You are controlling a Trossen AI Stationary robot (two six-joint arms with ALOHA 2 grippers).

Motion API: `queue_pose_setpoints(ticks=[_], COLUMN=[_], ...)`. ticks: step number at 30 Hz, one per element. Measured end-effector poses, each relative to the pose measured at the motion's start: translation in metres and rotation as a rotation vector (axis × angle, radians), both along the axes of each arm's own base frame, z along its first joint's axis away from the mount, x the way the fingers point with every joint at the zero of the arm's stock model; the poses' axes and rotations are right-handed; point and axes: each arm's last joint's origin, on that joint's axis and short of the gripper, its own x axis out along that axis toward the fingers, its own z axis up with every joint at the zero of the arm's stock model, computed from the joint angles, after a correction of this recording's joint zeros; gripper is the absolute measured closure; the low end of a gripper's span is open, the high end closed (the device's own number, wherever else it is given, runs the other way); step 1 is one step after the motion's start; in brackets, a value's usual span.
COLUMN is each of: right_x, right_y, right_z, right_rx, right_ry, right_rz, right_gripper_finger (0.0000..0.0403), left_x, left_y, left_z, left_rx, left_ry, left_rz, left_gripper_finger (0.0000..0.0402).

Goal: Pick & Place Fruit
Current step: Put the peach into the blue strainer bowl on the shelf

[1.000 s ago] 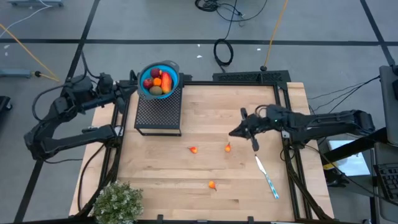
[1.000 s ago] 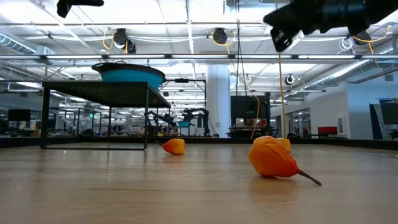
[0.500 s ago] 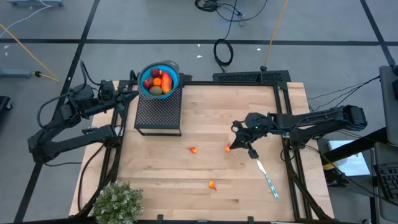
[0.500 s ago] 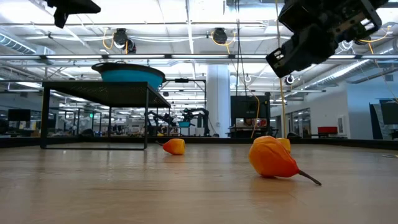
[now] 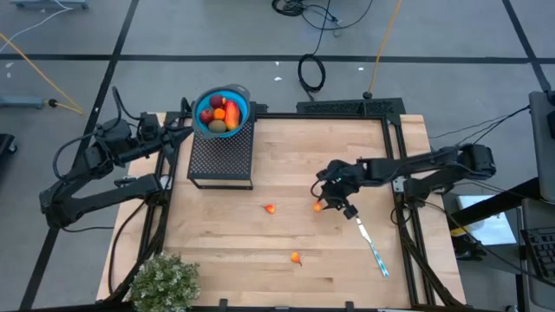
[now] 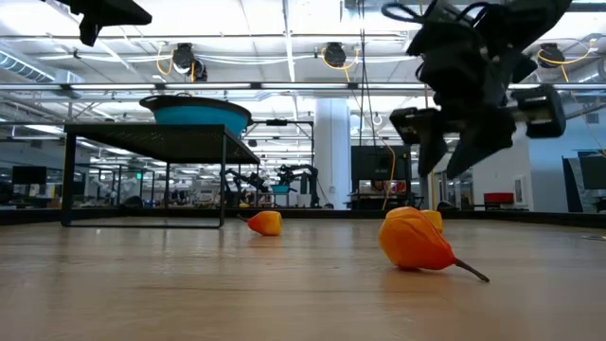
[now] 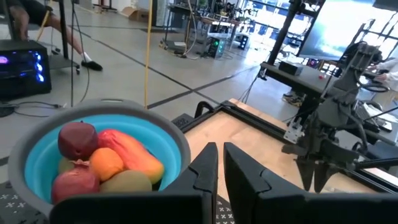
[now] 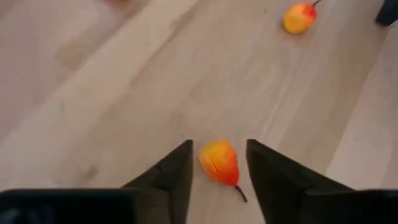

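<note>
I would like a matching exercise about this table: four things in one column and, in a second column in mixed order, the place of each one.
Things:
1. blue bowl
2. right pincer
3. green plant
4. white and blue utensil

Places:
A. at the table's near left corner
B. on the black mesh stand
C. open over a small orange fruit
D. flat on the wood near the right edge

Pairs: 1-B, 2-C, 3-A, 4-D

Grey floor (image 5: 69,35) with dark seams; ceiling lights (image 6: 284,38) over distant workstations.
</note>
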Motion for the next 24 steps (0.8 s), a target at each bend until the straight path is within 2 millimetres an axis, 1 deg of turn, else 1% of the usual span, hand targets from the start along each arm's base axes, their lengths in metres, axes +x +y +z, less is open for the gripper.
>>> queue_pose_setpoints(ticks=[6, 11, 16, 19, 24], right_x=[0.008, 0.015, 0.017, 0.018, 0.018], right_y=[-0.003, -0.004, -0.006, -0.01, -0.021], right_z=[-0.016, -0.029, -0.045, -0.048, -0.048], right_rx=[-0.051, -0.086, -0.095, -0.093, -0.092], right_ry=[0.016, 0.015, 0.071, 0.078, 0.07], right_rz=[0.06, 0.106, 0.124, 0.112, 0.072], right_gripper_finger=[0.0195, 0.0162, 0.0157, 0.0162, 0.0174], left_x=[0.0, 0.0, 0.0, 0.0, 0.0], left_y=[0.0, 0.0, 0.0, 0.0, 0.0], left_z=[0.0, 0.0, 0.0, 0.0, 0.0], left_rx=[0.0, -0.001, -0.004, -0.005, -0.005], left_ry=[0.001, 0.001, 0.0, 0.0, 0.0], left_rz=[0.003, 0.004, 0.004, 0.005, 0.005], left_gripper_finger=[0.0375, 0.0376, 0.0376, 0.0376, 0.0376])
